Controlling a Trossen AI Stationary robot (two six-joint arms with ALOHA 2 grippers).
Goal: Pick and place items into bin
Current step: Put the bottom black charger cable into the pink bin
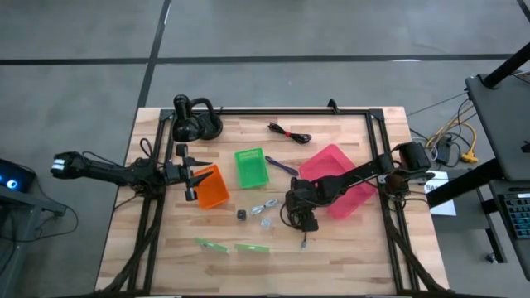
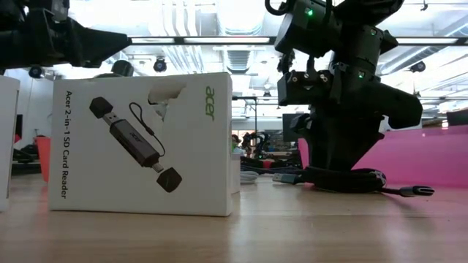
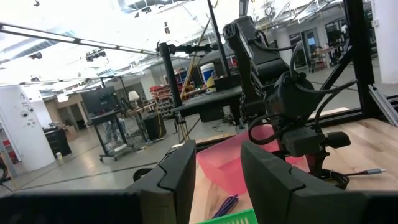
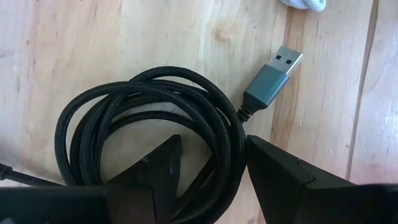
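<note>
My right gripper is down on a black coiled cable lying on the wood near the pink bin; its USB plug points away from the coil. My left gripper hovers open over the orange bin. A second black cable lies near the far edge. The purple pen is beside the green bin. A tiny black cube, clear-silvery bits and green strips lie on the table. My right gripper comes from above, pointing down, and is open around one side of the coil, several strands together. One finger stands inside the loop, the other outside it. The fingers lie across the strands. The coil rests flat on the table.
A black desk lamp stands at the far left corner. A white card-reader box stands close in the low view. A black frame runs around the table's edges. Bare wood lies toward the near edge, past the green strips.
</note>
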